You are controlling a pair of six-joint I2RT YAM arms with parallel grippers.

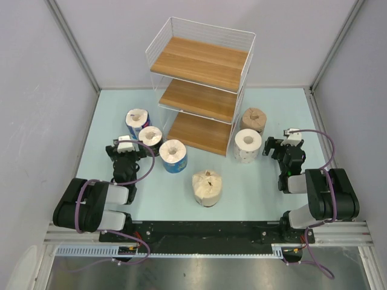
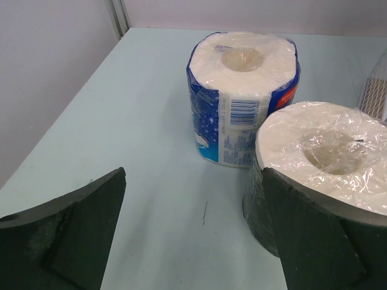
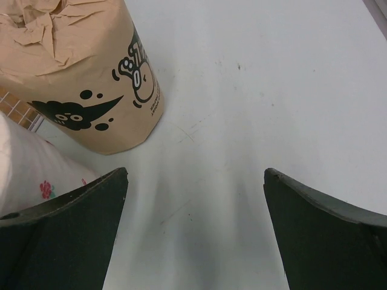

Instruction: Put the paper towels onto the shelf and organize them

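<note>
Paper towels: all six on the table, none on the shelf.
Left gripper: released, close beside dark roll; may topple it.
Right gripper: released, empty.

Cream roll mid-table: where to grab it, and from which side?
Take the cream roll across its curved side wall, coming down from above. It stands upright, core end up, with nothing touching it, so open fingers could likely straddle it at any angle.

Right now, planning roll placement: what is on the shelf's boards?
On the shelf, the top board is bare, as are visible front strips of the lower two; their rear parts hide under boards above.
</note>
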